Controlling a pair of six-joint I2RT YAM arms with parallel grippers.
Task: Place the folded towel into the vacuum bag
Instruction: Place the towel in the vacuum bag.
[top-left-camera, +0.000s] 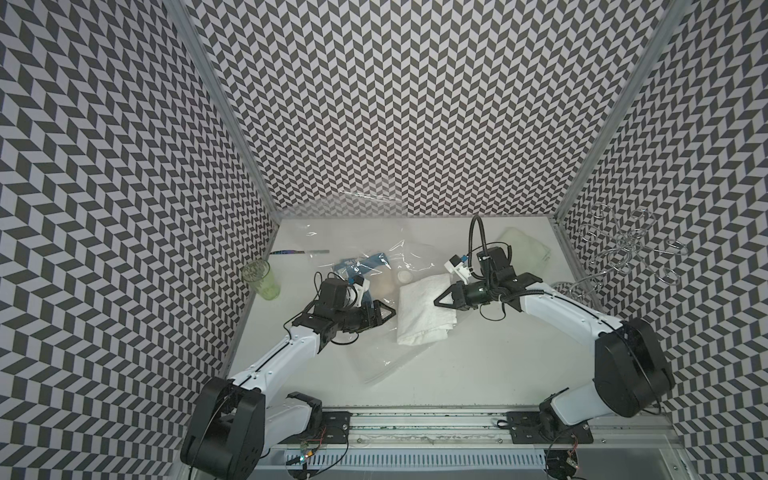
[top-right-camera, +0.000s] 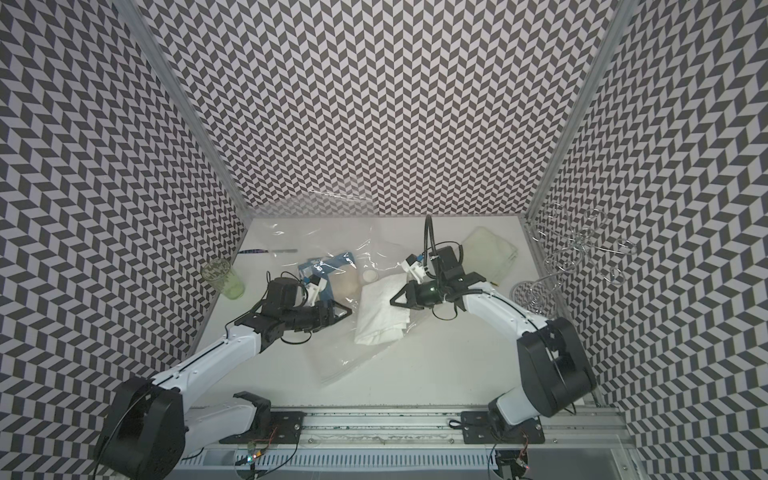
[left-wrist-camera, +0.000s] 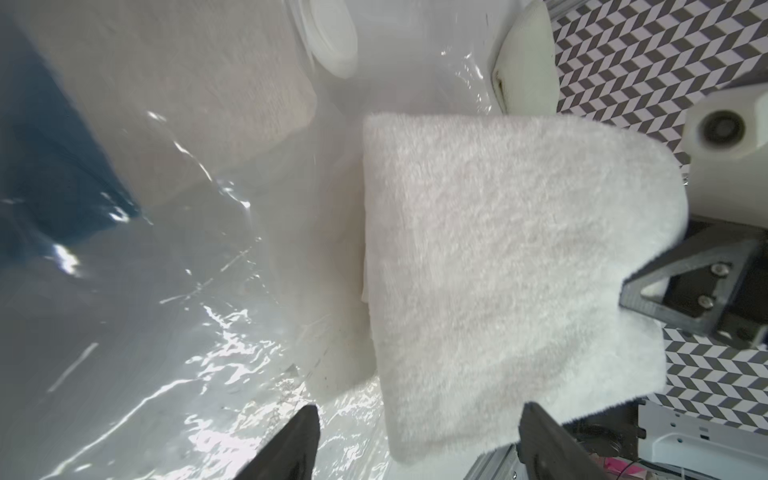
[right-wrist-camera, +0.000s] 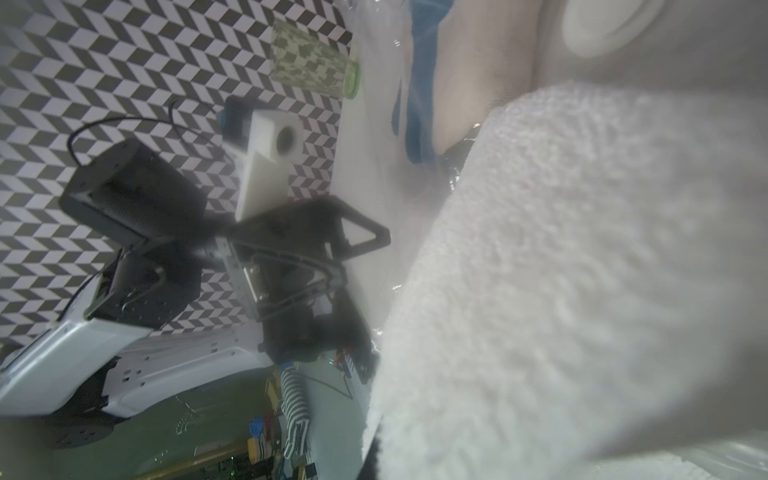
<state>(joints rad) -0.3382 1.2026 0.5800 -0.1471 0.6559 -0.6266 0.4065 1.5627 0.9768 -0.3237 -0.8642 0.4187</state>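
The folded white terry towel (top-left-camera: 419, 313) is held up in the air over the crinkly transparent plastic vacuum bag (top-left-camera: 380, 357), just beside its round white valve cap (top-left-camera: 404, 276), seemingly above the film and not yet inside. The right gripper (top-left-camera: 439, 301) has its jaws pinched on the towel's right edge; the left gripper (top-left-camera: 385, 311) sits by the opposite edge, jaws apart. Soft, light and floppy, the towel will likely sag or unfold, so grip every layer at a folded edge.
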